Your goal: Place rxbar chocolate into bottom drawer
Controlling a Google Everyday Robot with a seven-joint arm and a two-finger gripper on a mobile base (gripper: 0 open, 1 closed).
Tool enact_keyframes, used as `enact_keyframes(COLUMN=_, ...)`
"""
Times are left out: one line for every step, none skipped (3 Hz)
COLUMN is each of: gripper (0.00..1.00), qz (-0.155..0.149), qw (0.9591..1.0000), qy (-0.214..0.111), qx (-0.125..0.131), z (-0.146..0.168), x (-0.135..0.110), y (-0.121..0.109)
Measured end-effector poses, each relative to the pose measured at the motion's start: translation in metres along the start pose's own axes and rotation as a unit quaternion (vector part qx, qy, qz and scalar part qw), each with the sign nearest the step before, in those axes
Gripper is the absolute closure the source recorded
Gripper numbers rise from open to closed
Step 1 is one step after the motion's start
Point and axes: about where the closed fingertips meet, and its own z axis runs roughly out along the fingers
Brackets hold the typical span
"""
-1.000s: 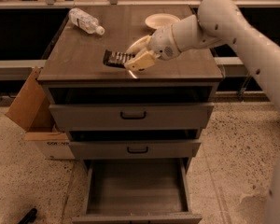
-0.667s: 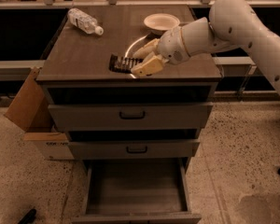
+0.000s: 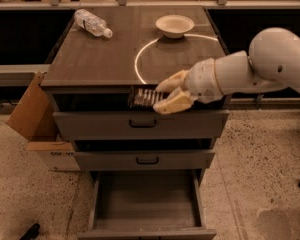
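At cabinet edge [image 3: 90,86], rxbar [image 3: 141,97] in claw [image 3: 160,98]

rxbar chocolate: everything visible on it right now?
The rxbar chocolate is a small flat bar in a dark wrapper with pale stripes. It hangs about level in the air at the cabinet's front edge, just above the top drawer's front. The gripper is shut on its right end; the left end sticks out free. The open bottom drawer lies well below it.

Cream hand [image 3: 162,98] at grey cabinet front [image 3: 95,126], black pale-striped rxbar chocolate [image 3: 142,97]
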Motion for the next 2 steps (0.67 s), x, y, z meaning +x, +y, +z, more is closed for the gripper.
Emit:
enact_keyframes(gripper=1.0, qz=0.05, qw=0.9984, qy=-0.021, qx=0.013, z=0.015, x=0.048, y=0.042)
enact_keyframes(gripper=1.0, qz=0.07, qw=0.9975, qy=-0.011, qx=0.004, z=0.027, x=0.071, y=0.065)
